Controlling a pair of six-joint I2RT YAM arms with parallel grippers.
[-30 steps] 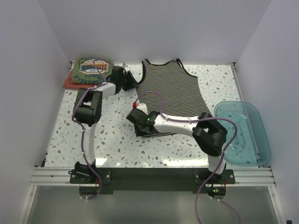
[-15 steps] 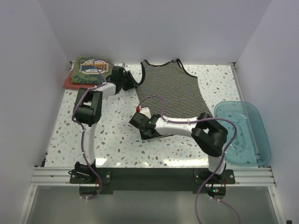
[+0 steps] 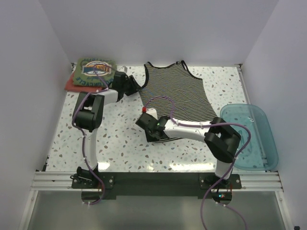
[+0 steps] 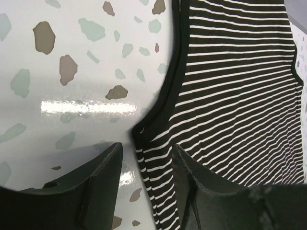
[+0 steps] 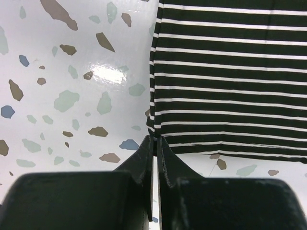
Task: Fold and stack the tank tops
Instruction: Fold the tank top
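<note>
The right gripper (image 5: 154,138) is squeezing shut on the near left corner of the striped tank top (image 5: 230,72). The left gripper (image 4: 147,153) is hanging open, and the top's black side edge is lying between its fingers. Both arms are reaching low over the speckled table (image 3: 115,139), where the top is lying flat in the middle. One blue basket (image 3: 254,143) is sitting at the right. In the far left corner, one green tank top (image 3: 96,71) is lying on one red tank top (image 3: 71,85).
</note>
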